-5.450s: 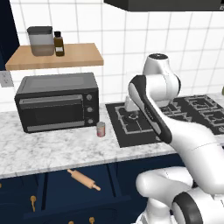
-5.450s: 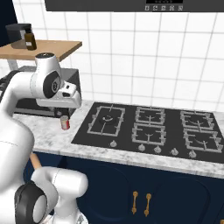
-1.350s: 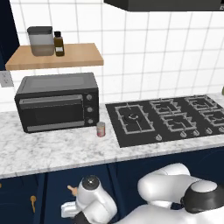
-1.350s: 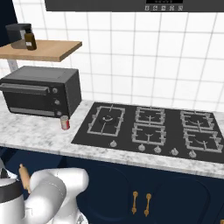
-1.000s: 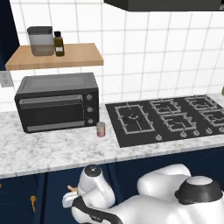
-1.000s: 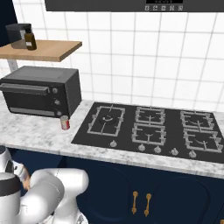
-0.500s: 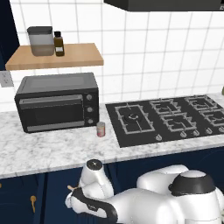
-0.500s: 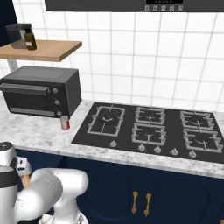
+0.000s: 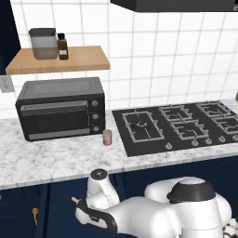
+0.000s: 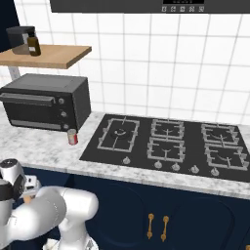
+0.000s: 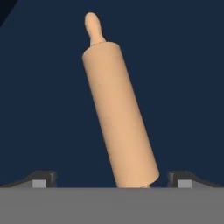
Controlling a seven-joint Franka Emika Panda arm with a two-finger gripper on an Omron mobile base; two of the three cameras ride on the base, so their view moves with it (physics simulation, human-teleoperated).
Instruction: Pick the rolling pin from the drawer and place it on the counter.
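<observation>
Below the front edge of the counter [image 9: 51, 162], the arm is bent far down in front of the navy cabinets, with its wrist low at the drawer [image 11: 183, 87]. Seen from the hand camera, the rolling pin [image 11: 118, 109] lies against the drawer's dark navy interior, its body running from the bottom middle of that view up and slightly left, with 1 tapered handle at the far end. The gripper [image 11: 111, 180] is spread wide: its 2 dark finger tips [image 11: 41, 178] stand well apart at either side of the pin's near end, and neither touches the wood. From the left base camera, a small bit of light-brown wood shows just left of the wrist, below the counter. On the counter stand a black toaster oven [image 9: 60, 108] at the left and a small red can [image 9: 107, 137] just beside its right front corner; a black gas hob [image 9: 179, 125] is set into the stone further right. Above the oven, a wooden wall shelf [image 9: 58, 60] carries a grey canister [image 9: 42, 43] and a dark bottle [image 9: 62, 46] side by side.
</observation>
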